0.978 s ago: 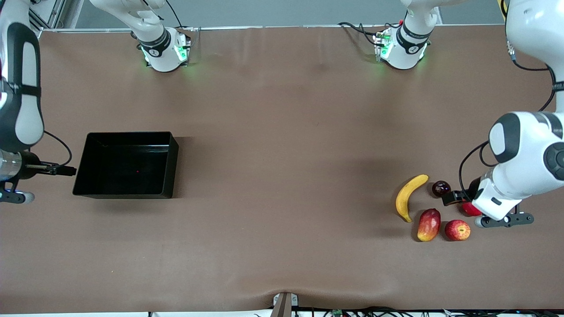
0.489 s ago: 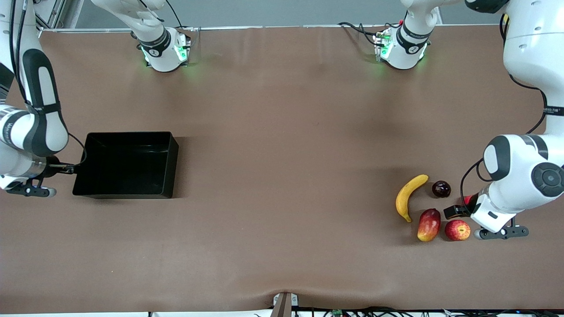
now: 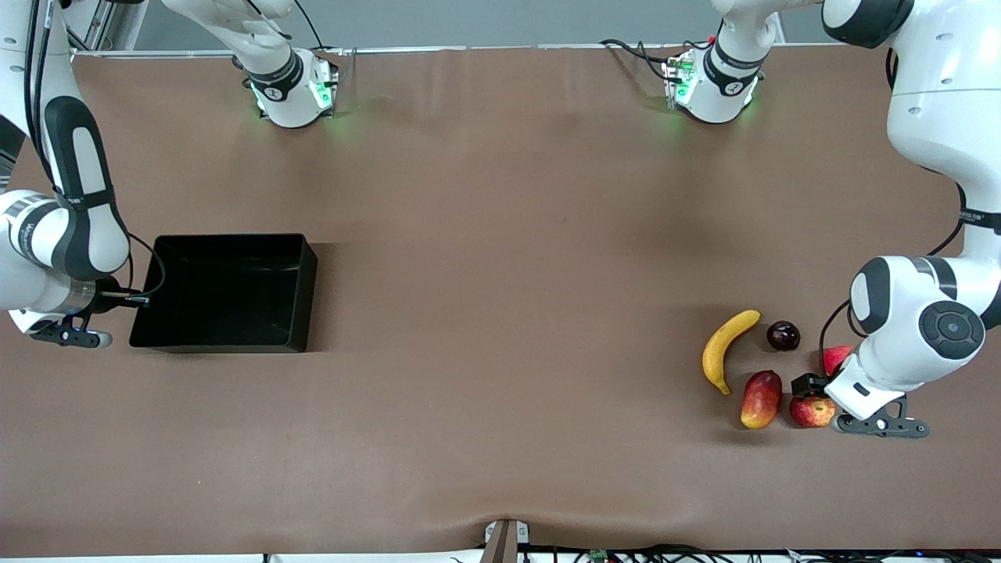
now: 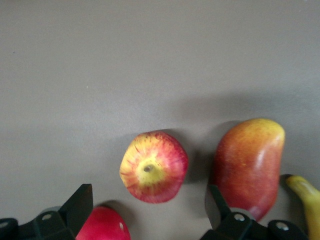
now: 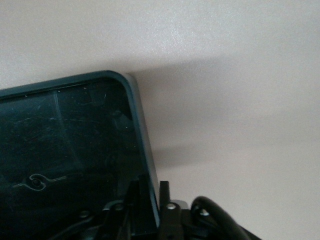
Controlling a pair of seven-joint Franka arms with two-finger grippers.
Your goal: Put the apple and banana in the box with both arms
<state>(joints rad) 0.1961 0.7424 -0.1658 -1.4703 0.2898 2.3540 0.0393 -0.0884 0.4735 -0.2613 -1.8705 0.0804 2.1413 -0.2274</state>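
Apple (image 4: 154, 166), stem dimple up on the worktop (image 3: 500, 313) beside a mango-like fruit (image 4: 248, 165), looks light, firm, smooth and apt to roll, so the open left claw (image 4: 145, 207) above should pinch its widest girth, while the right claw (image 5: 147, 192) clamps the box (image 5: 142, 130) wall.

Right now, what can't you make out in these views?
- Plain red fruit: left wrist view, partly covered by the left claw and cut by the edge.
- Banana: left wrist view, only its tip is in the picture.
- Box: right wrist view, one corner only.
- Right claw: front view, hidden under its wrist.
- Dark round fruit: too small to name.
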